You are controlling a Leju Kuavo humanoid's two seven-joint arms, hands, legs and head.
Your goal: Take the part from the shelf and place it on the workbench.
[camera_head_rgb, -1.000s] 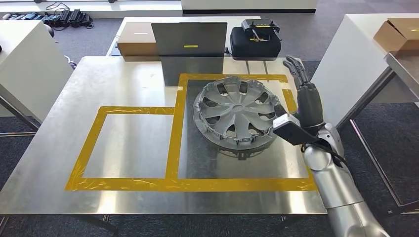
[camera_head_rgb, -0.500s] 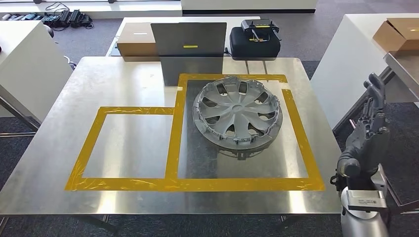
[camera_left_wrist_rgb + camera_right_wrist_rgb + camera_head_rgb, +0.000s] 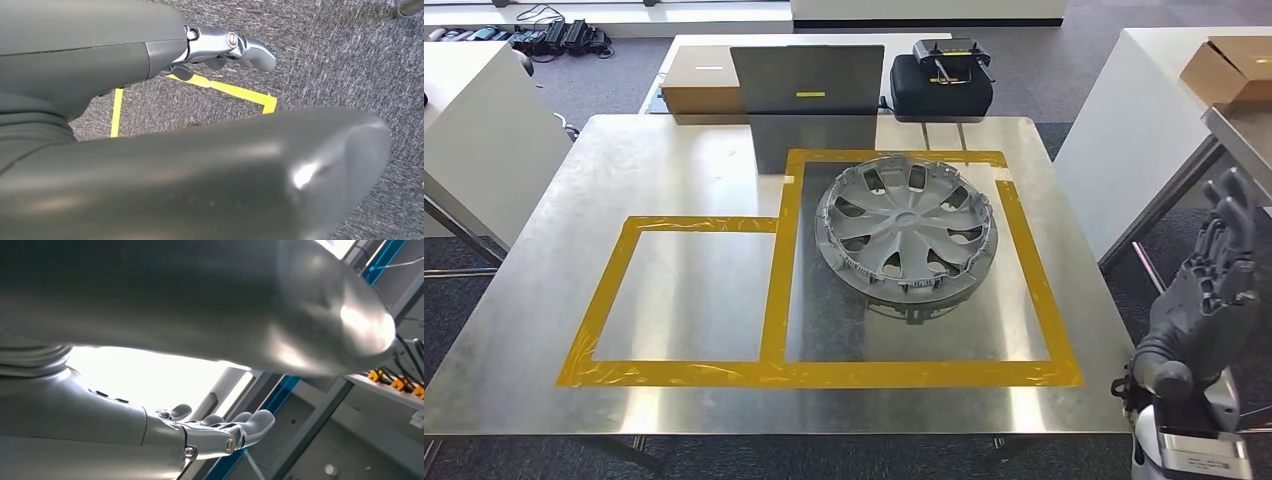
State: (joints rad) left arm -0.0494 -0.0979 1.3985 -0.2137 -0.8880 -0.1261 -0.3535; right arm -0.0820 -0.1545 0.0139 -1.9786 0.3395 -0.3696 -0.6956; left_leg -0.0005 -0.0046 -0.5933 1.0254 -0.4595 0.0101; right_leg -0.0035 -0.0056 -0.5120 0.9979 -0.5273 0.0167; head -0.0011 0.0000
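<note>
Wheel cover (image 3: 906, 234) lies flat on the steel workbench (image 3: 674, 180), inside the right-hand yellow tape rectangle (image 3: 1024, 270), same spot as a second ago. My right hand (image 3: 1209, 290) has left it: a second ago it stood at the cover's right rim, now it hangs off the bench's right edge, fingers (image 3: 1229, 215) apart and raised, holding nothing. Its wrist is cut off by the frame's bottom edge. Left hand (image 3: 227, 47) hangs over grey carpet (image 3: 340, 55) with yellow floor tape (image 3: 235, 91); the thumb blocks most of that view, so I cannot tell how its fingers are set.
</note>
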